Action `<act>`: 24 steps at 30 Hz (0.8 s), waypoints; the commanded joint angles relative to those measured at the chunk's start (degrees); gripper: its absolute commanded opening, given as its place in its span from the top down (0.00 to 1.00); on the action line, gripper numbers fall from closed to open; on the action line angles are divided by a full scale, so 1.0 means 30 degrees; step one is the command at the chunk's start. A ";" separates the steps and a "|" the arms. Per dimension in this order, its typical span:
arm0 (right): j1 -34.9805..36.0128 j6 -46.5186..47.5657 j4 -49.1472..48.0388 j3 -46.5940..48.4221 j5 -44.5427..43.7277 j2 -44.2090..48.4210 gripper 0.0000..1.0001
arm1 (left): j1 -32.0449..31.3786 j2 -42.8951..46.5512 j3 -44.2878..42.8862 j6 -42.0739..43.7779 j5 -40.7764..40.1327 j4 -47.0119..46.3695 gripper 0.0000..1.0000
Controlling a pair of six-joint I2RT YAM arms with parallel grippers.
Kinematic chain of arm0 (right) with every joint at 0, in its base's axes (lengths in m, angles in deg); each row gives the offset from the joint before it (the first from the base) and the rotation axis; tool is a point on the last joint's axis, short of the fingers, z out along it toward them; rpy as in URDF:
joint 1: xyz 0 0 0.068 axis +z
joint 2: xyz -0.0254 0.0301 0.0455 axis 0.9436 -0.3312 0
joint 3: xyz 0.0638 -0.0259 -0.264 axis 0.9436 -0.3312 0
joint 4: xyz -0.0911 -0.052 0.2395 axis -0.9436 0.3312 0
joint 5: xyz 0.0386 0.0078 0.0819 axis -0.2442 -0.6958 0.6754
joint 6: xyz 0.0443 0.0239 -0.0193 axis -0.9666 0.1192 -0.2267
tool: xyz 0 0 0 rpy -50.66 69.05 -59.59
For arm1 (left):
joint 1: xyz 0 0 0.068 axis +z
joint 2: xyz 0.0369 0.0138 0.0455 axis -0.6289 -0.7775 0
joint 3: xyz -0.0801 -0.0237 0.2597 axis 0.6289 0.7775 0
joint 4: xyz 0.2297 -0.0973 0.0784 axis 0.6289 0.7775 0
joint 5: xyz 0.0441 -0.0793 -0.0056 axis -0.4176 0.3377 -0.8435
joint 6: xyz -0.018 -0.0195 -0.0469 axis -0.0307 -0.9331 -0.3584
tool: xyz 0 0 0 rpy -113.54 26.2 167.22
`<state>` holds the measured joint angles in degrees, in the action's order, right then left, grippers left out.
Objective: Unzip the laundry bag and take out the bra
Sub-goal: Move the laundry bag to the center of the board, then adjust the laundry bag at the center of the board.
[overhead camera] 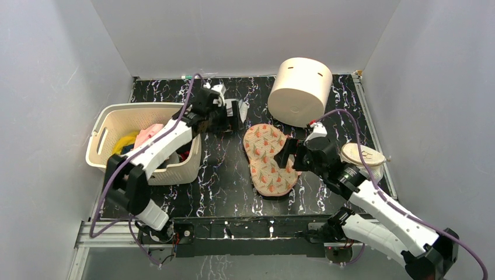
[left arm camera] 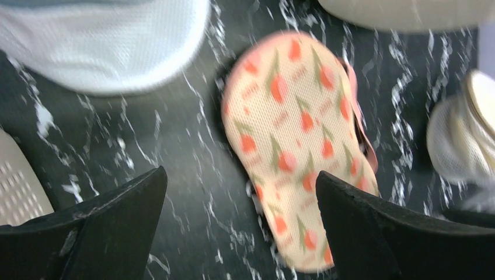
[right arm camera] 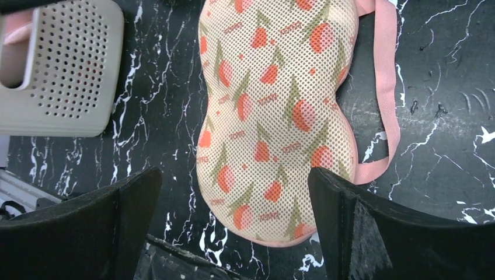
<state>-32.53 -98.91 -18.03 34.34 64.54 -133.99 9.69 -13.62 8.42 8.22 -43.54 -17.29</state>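
Mesh printed with red-orange flowers faces up: the laundry bag (overhead camera: 267, 158) lies flat in the middle of the table (overhead camera: 222, 175). It looks shut to you, with only its pink zipper rim (right arm camera: 390, 87) peeking out along one side. No bra shows anywhere, so judge both steps as left to do, unzipping first. Your right gripper (overhead camera: 290, 156) hangs at the bag's 3 o'clock edge, just beside it, jaws spread wide and empty. Your left gripper (overhead camera: 235, 111), likewise spread and holding nothing, sits near the bag's 11 o'clock, apart from it.
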 commanded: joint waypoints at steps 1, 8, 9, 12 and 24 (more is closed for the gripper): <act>-0.0007 0.0011 -0.2905 -0.0070 -0.0094 -0.1687 0.02 | -0.1499 0.4353 0.3218 -0.0300 0.1754 -0.0859 0.02; -0.0015 -0.0015 -0.6298 0.0828 0.1757 -0.6264 0.02 | -0.3719 0.9432 0.8264 -0.3803 0.2359 -0.3194 0.02; 0.0003 0.0080 -0.6834 0.1105 0.2008 -0.7072 0.02 | -0.3806 1.0026 0.8857 -0.4322 0.2622 -0.3710 0.02; -0.0015 0.0357 -0.7800 0.2311 0.1952 -0.9852 0.02 | -0.3919 1.1673 0.9428 -0.4089 0.1814 -0.3468 0.02; 0.0816 0.1787 -0.7596 0.6953 0.5747 -1.8218 0.02 | -0.3945 1.1762 0.5020 0.0588 -0.3682 0.4208 0.02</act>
<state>-32.34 -96.30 -36.63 54.10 73.53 -185.95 -2.03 20.02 26.47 5.49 -49.79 -11.36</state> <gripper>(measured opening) 0.980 0.983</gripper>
